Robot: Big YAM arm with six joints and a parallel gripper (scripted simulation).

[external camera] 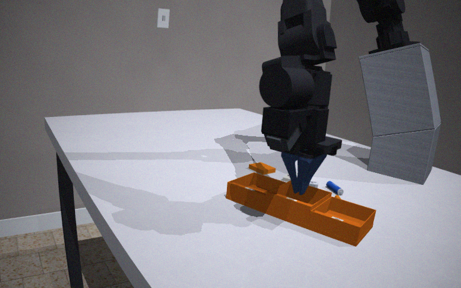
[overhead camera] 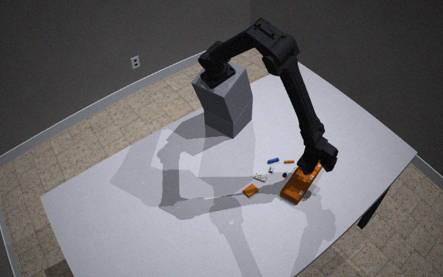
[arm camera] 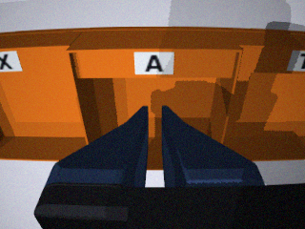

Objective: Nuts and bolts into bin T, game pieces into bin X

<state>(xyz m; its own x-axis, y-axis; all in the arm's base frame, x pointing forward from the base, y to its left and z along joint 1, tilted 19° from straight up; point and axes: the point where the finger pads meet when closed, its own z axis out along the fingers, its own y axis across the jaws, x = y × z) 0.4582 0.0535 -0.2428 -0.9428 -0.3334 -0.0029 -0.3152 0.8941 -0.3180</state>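
Three joined bins (external camera: 353, 234); tool (external camera: 301, 191) closed, empty, over A; domino (overhead camera: 259, 177), possibly nut (overhead camera: 270, 169) nearby.

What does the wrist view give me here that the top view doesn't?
Wrist only: the bin labels, X, A and T, with the hand nearly shut, nothing between its fingers, in front of bin A. Top only: the domino, blue cylinder, small orange stick and loose orange block on the table. Both: the orange bin row.
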